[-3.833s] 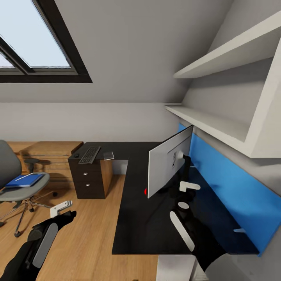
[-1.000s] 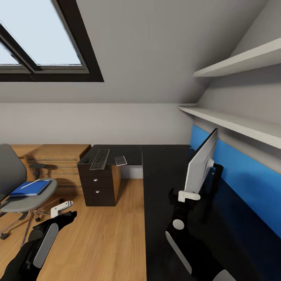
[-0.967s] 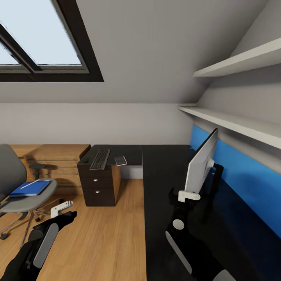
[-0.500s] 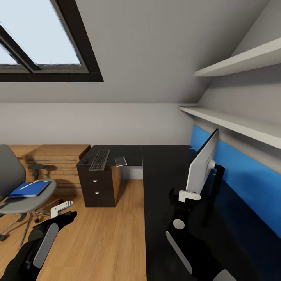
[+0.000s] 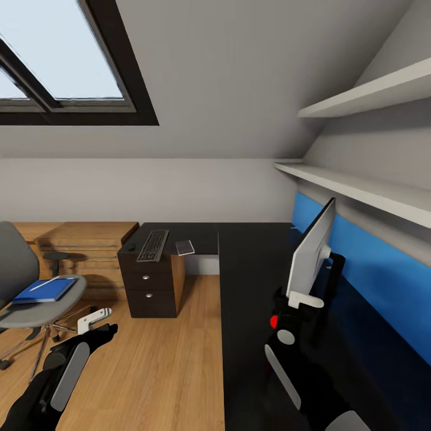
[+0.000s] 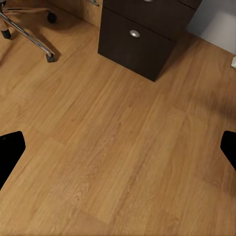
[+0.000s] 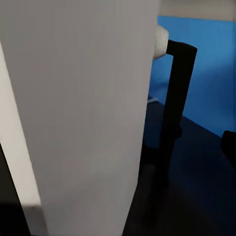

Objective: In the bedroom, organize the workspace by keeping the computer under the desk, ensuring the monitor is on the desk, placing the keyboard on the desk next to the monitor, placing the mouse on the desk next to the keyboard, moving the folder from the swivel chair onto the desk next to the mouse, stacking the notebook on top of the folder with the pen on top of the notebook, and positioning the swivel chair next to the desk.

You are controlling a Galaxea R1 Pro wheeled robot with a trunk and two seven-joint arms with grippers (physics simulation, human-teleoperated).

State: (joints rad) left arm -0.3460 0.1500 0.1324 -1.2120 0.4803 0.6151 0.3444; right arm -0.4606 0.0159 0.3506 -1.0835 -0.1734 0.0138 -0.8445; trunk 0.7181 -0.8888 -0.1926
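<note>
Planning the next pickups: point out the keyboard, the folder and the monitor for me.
keyboard (image 5: 153, 244), head view, middle of its key field.
folder (image 5: 46, 289), head view, centre of the blue cover.
monitor (image 5: 310, 251), head view, pale back panel.

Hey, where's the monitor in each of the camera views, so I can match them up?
Head view: the monitor stands on the desk at the right, seen nearly edge-on, just beyond the right gripper.
Right wrist view: the monitor's pale back takes up the near side of the picture.
Left wrist view: wooden floor and the drawer unit instead.
Shared landmark: the monitor's black stand arm against the blue wall panel.
</note>
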